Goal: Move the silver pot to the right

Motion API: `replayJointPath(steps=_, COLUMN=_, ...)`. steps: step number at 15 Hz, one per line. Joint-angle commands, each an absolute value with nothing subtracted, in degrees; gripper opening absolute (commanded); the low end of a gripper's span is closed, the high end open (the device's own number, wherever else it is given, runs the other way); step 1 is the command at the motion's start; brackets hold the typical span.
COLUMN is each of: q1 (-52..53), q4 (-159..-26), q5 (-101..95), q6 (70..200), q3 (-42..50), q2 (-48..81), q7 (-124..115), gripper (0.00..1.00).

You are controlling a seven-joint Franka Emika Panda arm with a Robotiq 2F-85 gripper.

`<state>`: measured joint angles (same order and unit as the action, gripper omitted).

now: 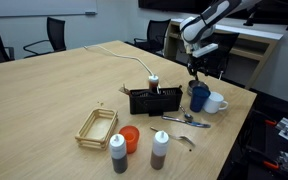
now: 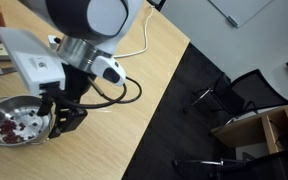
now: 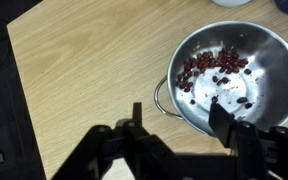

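The silver pot (image 3: 274,70) is a round shiny metal bowl with red beans inside and a thin loop handle (image 3: 161,97) at its rim. It stands on the wooden table, and an exterior view (image 2: 14,103) shows it close to the table's edge. My gripper (image 3: 179,118) is open and low over the pot's rim beside the handle. One finger is over the pot's inside and the other is outside over the table. In an exterior view (image 2: 62,120) the gripper reaches down at the pot's side. In the exterior view with the mugs I can make out the pot under the gripper (image 1: 194,70).
A dark blue mug (image 1: 198,98) and a white mug (image 1: 217,102) stand near the gripper. A black slotted basket (image 1: 154,100), a spoon (image 1: 189,120), two bottles (image 1: 118,152), an orange cup (image 1: 130,137) and a wooden tray (image 1: 97,127) lie further along. The table edge (image 2: 154,110) is close.
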<state>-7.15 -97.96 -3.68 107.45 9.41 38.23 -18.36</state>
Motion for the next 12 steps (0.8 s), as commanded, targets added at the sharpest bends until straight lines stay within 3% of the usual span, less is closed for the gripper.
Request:
replayJointPath(steps=1, q1=-6.8, q4=-96.5, q5=-3.3, q6=104.0, q3=9.8, q2=37.3, q7=-17.6, gripper=1.0)
replayJointPath(steps=12, q1=-4.9, q4=-97.1, q5=-5.0, q6=97.1, q3=9.2, q2=30.2, q7=-18.0, gripper=1.0)
